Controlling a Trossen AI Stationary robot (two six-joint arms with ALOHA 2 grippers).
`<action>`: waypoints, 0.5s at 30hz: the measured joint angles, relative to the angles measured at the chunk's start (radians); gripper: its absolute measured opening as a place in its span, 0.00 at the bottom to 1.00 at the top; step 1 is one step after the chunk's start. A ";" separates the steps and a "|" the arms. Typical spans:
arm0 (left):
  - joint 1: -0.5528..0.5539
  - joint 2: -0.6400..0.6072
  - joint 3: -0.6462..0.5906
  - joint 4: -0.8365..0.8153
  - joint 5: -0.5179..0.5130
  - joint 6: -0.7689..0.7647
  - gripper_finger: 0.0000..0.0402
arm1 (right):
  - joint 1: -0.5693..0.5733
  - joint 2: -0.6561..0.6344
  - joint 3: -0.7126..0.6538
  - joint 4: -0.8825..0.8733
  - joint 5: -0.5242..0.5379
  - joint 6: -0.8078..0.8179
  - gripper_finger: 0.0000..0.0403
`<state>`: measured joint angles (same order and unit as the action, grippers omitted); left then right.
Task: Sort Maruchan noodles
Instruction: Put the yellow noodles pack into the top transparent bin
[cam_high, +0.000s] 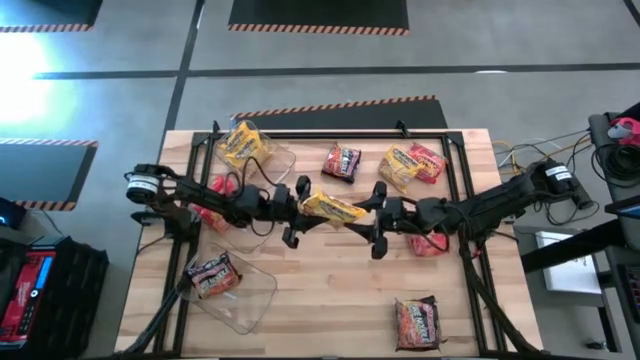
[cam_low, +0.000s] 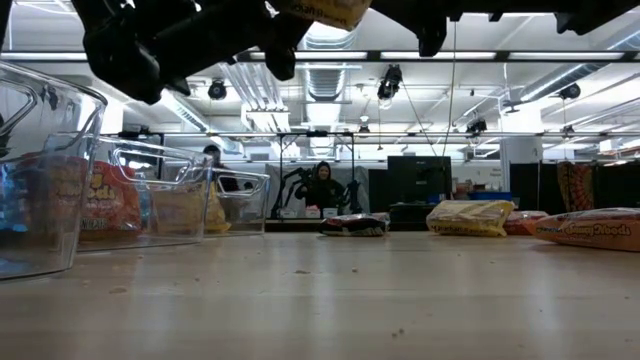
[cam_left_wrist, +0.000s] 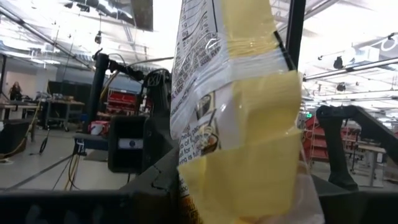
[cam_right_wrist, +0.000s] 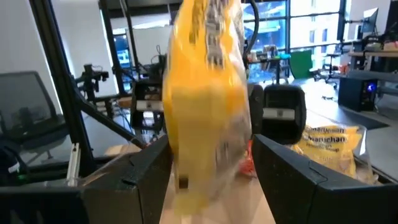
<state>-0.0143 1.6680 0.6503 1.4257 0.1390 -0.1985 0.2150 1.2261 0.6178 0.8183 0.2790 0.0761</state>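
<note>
Yellow noodle packet (cam_high: 333, 208) hangs above the table's (cam_high: 330, 300) middle, pinched at 1 end by the left gripper (cam_high: 298, 207), while the right gripper's (cam_high: 378, 212) fingers stand wide apart around its other end.

Both arms are dark, nearly black, built of slim jointed links. The left arm (cam_high: 215, 203) carries a round silver-white cap at its outer joint, and the right arm (cam_high: 500, 205) shows a similar pale cap. The right gripper's fingers (cam_right_wrist: 134, 177) are blocky, matte black, with angular faceted faces.
</note>
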 joint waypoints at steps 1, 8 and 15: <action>0.000 0.000 0.005 -0.014 0.000 0.001 0.31 | 0.000 0.004 0.000 0.019 0.000 -0.003 0.52; 0.000 0.000 0.040 -0.059 0.000 0.027 0.31 | 0.000 0.034 0.000 0.045 -0.001 -0.013 0.52; -0.002 0.000 0.040 -0.067 0.000 0.028 0.31 | 0.000 0.038 0.000 0.079 -0.008 -0.045 0.42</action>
<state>-0.0163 1.6680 0.6899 1.3589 0.1386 -0.1701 0.2150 1.2644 0.6178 0.8970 0.2711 0.0314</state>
